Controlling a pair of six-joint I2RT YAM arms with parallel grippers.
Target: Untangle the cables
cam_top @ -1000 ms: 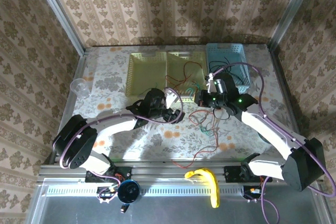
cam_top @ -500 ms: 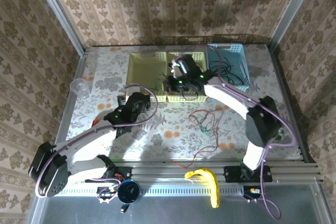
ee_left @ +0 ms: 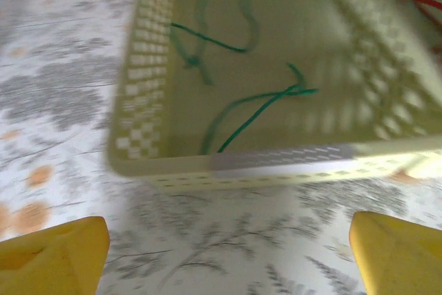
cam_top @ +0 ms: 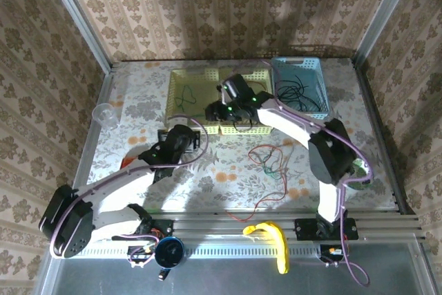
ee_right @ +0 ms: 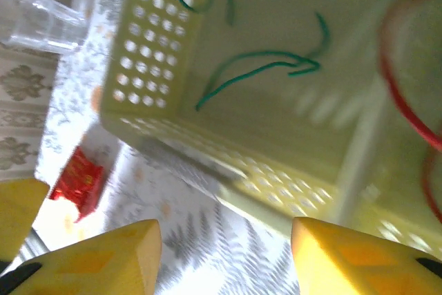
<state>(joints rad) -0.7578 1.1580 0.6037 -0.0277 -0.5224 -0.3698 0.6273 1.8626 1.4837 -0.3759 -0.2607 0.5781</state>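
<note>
Biggest change is on my right side. Half a second ago my right gripper (ee_right: 224, 229) was over the middle yellow basket (cam_top: 257, 126). Now it's slid left and hangs above the wall that basket shares with the left yellow basket (cam_top: 171, 101), fingers partly open with nothing between them. My left gripper (ee_left: 228, 229) barely budged in that half second, just nudged toward the left basket's near wall. It sits well above the table (cam_top: 138, 101), wide open and also empty. A full second ago it was further right, by the middle basket's near corner.

Now the cables. The red and green tangle (cam_top: 271, 160) lies on the table in front of the middle basket, same spot as before. Its long axis runs far to near, and a red tail trails toward the near edge, slanting a bit left. The green cable (ee_left: 266, 101) is inside the left basket, which looked bare a second ago. In my left wrist view its nearer strand climbs diagonally rightward from the near wall. The black cables (cam_top: 295, 91) sit looped in the blue basket (cam_top: 297, 61). A clear cup (ee_right: 38, 15) and a red packet (ee_right: 79, 174) are off to the left.
</note>
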